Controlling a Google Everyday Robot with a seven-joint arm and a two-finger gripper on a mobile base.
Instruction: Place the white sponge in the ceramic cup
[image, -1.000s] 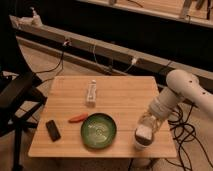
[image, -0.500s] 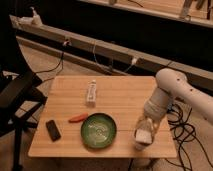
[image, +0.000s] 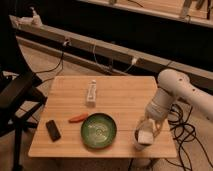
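Note:
My gripper (image: 144, 131) hangs at the front right corner of the wooden table (image: 120, 95), pointing down. It is open around the white sponge (image: 146, 136), a small pale block between its tips. The ceramic cup (image: 140, 145) stands right below; only a bit of its pale wall shows under the sponge, and the gripper hides most of it. The sponge sits at the cup's mouth; I cannot tell how far inside it is.
A wide green bowl (image: 99, 130) stands left of the cup. An orange carrot-like piece (image: 78, 118), a black block (image: 53, 130) and a long white tube (image: 91, 93) lie further left. A black chair (image: 17, 95) is at the left; cables (image: 187, 132) lie on the floor at the right.
The arm's elbow has swung left and the gripper has shifted slightly sideways over the cup. The other objects have not moved.

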